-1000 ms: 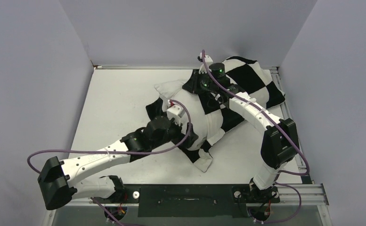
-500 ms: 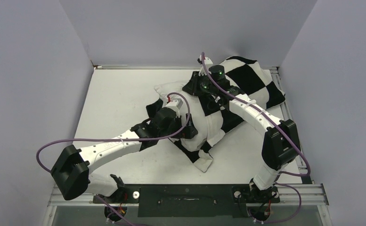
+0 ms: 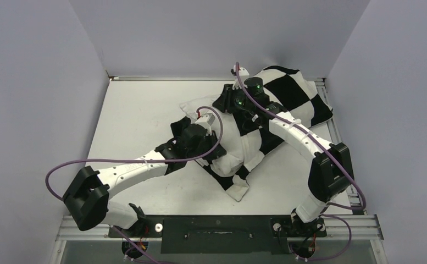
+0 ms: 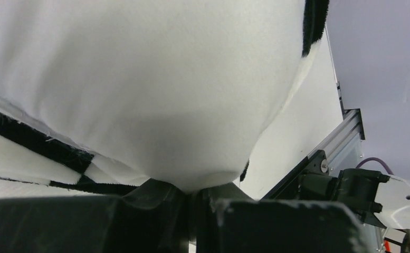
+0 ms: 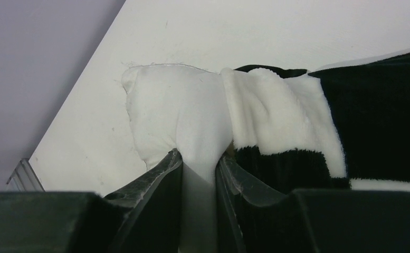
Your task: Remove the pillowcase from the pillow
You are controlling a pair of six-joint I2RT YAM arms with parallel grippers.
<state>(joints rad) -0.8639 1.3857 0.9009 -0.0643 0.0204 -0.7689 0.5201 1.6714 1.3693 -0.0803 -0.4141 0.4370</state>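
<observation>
we see the plump, plain white stuffed pillow (image 3: 234, 140) lying slantwise on the white tabletop (image 3: 139, 121), one corner pointing to the far left and the other toward the near edge. the soft fleecy pillowcase (image 3: 296, 96) with large black and white checkerboard squares is bunched up at the far right, against the back wall. more of it lies crumpled under and along the right side of the pillow, so the left half of the pillow is bare.

the left claw (image 4: 192, 192) is clenched on a fold of the pillow's smooth white cloth, on its bulging near-left side. a strip of checkered fabric lies under the pillow there.

the right claw (image 5: 198, 171) reaches in from the far right and is clenched on the pillow's far-left corner, with smooth white cloth pinched between its two dark fingers (image 5: 158, 190). the fleecy edge of the pillowcase, a white patch over a black one, sits just beside that grip and touches the right-hand finger.
</observation>
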